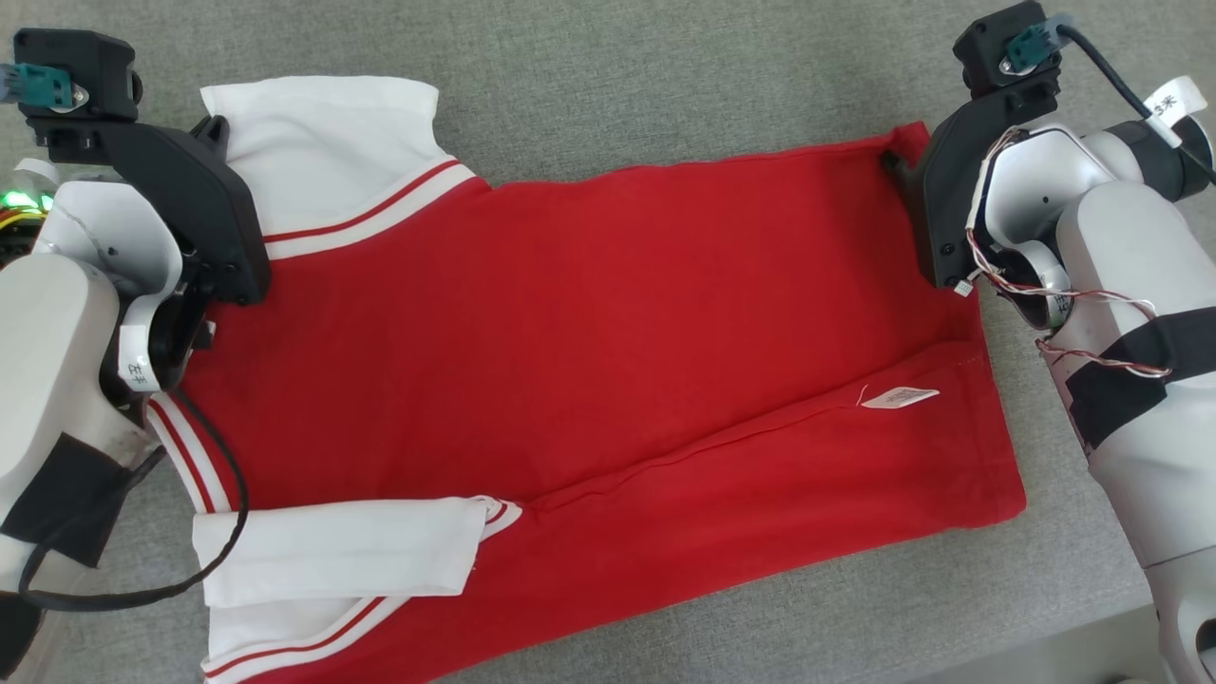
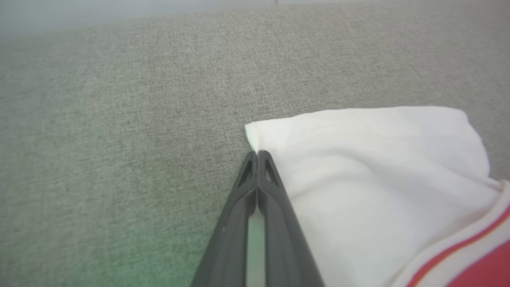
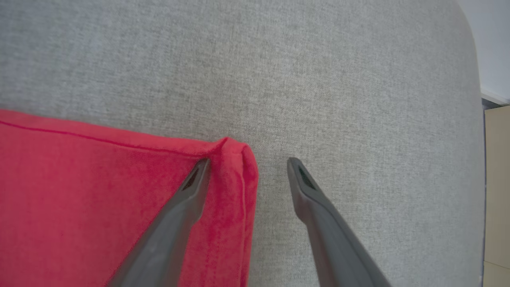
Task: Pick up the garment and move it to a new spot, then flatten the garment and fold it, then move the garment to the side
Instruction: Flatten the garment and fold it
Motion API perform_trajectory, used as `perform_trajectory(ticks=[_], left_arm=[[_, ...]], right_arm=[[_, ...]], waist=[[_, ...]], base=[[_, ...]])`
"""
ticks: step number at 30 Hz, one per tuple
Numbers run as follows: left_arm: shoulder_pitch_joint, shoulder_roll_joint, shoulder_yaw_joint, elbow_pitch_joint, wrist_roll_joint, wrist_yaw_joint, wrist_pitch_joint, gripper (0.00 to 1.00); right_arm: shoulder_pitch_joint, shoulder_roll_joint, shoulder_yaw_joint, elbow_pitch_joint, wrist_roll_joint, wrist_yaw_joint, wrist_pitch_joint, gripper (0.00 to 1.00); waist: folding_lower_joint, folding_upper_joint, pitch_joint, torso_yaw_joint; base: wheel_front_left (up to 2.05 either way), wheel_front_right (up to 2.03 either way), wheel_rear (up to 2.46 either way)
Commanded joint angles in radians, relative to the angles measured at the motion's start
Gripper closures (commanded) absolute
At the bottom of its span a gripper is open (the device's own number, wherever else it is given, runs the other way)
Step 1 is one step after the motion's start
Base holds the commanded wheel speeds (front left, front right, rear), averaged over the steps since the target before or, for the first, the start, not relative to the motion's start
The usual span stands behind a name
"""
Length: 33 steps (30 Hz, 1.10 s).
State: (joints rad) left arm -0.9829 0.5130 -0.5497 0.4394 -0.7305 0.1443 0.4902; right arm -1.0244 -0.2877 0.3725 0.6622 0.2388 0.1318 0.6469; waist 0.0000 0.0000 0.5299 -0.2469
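The garment (image 1: 589, 323) is a red shirt with white sleeves. It lies spread out sideways on the grey desk (image 1: 665, 57), with the neck end toward the robot's left and the bottom hem toward its right. It looks mostly flat. Along the near side, a long strip of red is turned over onto the body. A small white label (image 1: 898, 397) shows there, so I think that side is already folded in. The near sleeve (image 1: 332, 556) lies across that end too.

The far sleeve (image 1: 332, 142) sticks out on the far side and is not folded in yet. The left claw (image 2: 258, 154) is right at the outer corner of that sleeve. Its two fingers are pressed together, and the tips touch the sleeve's edge. I cannot tell if a bit of white cloth is pinched between them or if they just rest beside it.

The right claw (image 3: 249, 162) is at the far hem corner (image 3: 235, 149), at the other end of the shirt. Its fingers are wide apart. One lies on the red cloth and the other is over the bare desk, so the corner sits between them, ready to be pinched.

I think the claws are at these two far corners so they can lift the far side together and bring it over toward the near side. Holding both ends would keep the edge straight. The right claw needs to close first.
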Motion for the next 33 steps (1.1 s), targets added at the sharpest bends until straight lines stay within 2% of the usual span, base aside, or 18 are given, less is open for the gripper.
perform_trajectory(ticks=[1,2,3,10,17,23,28,33], left_arm=[[0.022,-0.003,-0.011,0.005,-0.002,0.002,0.012,1.0],[0.02,-0.002,-0.01,0.005,-0.002,0.003,0.012,1.0],[0.018,0.0,-0.009,0.005,-0.002,0.003,0.008,1.0],[0.014,0.012,0.006,-0.005,-0.004,-0.013,-0.042,1.0],[0.016,0.032,0.04,-0.034,0.02,-0.039,-0.199,1.0],[0.065,0.028,0.059,-0.052,-0.017,-0.068,-0.262,1.0],[0.151,0.052,0.036,-0.114,-0.032,-0.116,-0.284,1.0],[0.259,0.045,0.041,-0.171,-0.065,-0.12,-0.325,1.0]], right_arm=[[0.003,-0.004,0.013,0.024,0.02,-0.003,0.008,0.62],[0.002,-0.006,0.016,0.031,0.027,-0.003,0.008,0.71],[0.0,-0.008,0.019,0.035,0.031,-0.003,0.004,1.0],[-0.009,0.001,-0.009,0.049,0.02,-0.003,-0.071,1.0],[0.005,0.038,-0.062,0.089,-0.009,-0.003,-0.178,1.0],[0.027,0.059,-0.081,0.12,-0.022,-0.003,-0.232,1.0],[0.069,0.03,-0.051,0.117,-0.039,-0.003,-0.299,1.0],[0.127,-0.002,-0.04,0.128,-0.086,-0.003,-0.387,1.0]], waist=[[0.0,0.0,0.005,0.006],[0.0,0.0,0.006,0.007],[0.0,0.0,0.007,0.007],[0.0,0.0,0.0,0.002],[0.0,0.0,-0.035,0.004],[0.0,0.0,-0.077,0.021],[0.0,0.0,-0.137,0.047],[0.0,0.0,-0.213,0.068]], base=[[0.0,0.0,0.0],[0.0,0.0,0.0],[0.0,0.0,0.0],[0.0,0.0,0.0],[0.0,0.0,0.0],[0.0,0.0,0.0],[0.0,0.0,0.0],[0.0,0.0,0.0]])
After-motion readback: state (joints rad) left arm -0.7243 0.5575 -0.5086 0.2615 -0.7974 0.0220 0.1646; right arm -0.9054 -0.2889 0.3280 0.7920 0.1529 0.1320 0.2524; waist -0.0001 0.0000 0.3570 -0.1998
